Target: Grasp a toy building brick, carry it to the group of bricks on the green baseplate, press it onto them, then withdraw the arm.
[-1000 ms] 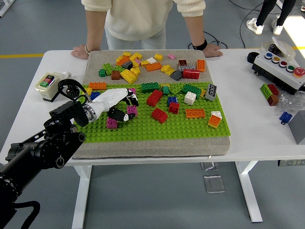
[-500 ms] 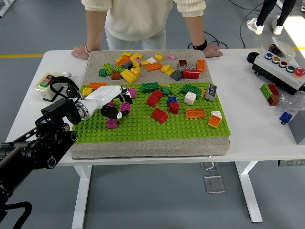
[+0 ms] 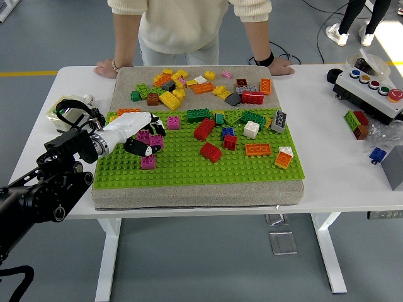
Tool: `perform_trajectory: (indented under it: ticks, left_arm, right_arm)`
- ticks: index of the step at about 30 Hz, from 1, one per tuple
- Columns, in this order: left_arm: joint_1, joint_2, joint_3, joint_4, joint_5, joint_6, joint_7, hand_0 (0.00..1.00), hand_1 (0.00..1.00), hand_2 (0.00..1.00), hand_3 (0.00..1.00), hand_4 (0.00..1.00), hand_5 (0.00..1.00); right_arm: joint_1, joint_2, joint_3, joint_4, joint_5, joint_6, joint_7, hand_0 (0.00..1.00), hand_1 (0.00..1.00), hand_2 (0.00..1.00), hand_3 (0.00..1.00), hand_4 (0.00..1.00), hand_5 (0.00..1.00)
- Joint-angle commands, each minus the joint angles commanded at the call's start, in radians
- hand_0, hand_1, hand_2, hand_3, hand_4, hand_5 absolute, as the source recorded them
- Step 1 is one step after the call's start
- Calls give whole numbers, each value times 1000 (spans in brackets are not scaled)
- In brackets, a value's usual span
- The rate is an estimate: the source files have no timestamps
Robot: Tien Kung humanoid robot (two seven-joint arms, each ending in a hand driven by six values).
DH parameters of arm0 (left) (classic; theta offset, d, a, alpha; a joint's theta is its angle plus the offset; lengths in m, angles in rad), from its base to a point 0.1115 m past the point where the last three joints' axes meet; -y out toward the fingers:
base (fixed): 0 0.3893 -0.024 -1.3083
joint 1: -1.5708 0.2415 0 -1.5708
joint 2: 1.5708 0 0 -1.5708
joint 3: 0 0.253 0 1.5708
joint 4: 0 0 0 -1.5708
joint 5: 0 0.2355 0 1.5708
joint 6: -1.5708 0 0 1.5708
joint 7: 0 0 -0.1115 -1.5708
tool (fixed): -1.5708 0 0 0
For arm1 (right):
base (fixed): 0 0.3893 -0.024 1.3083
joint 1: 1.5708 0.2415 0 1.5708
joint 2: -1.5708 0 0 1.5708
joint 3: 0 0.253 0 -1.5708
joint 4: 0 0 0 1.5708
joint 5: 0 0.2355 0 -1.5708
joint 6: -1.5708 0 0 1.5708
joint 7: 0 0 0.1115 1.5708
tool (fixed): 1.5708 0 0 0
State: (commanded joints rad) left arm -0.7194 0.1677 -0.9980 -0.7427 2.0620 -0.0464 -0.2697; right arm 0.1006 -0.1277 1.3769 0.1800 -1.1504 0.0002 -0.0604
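Note:
The green baseplate [image 3: 189,167] lies on a grey mat, with many bricks scattered over its far half. My left hand [image 3: 148,143] comes in from the left over the plate's left part. Its fingers are curled on a small magenta brick [image 3: 153,139], held just above the studs. A second magenta brick [image 3: 148,162] sits on the plate just in front of the hand. A third magenta brick [image 3: 173,123] sits to the hand's right. A red brick [image 3: 210,151] lies near the plate's middle. My right arm is out of view.
Loose bricks are piled on the grey mat [image 3: 126,85] behind the plate. A person stands at the far side with both hands [image 3: 106,68] resting on the table edge. A small switch box [image 3: 63,112] sits far left. A button box [image 3: 371,88] and stray bricks [image 3: 357,123] are at the right.
My left hand has moved left and slightly back across the plate. The magenta brick in its fingers went with it. The magenta brick to its right came into view.

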Motion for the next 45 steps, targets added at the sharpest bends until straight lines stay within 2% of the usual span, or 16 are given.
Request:
perform_trajectory:
  ticks: [23, 45]
  left_arm:
    - [23, 30, -8, -32, 7, -21, 3, 599, 575, 561, 534, 609, 2]
    - [30, 40, -5, -34, 8, -34, 1, 600, 577, 562, 536, 614, 2]
  right_arm:
    - [-2, -2, 8, 0, 3, -2, 1, 752, 677, 725, 654, 909, 484]
    - [-4, 0, 2, 0, 6, -3, 0, 753, 677, 725, 653, 909, 485]
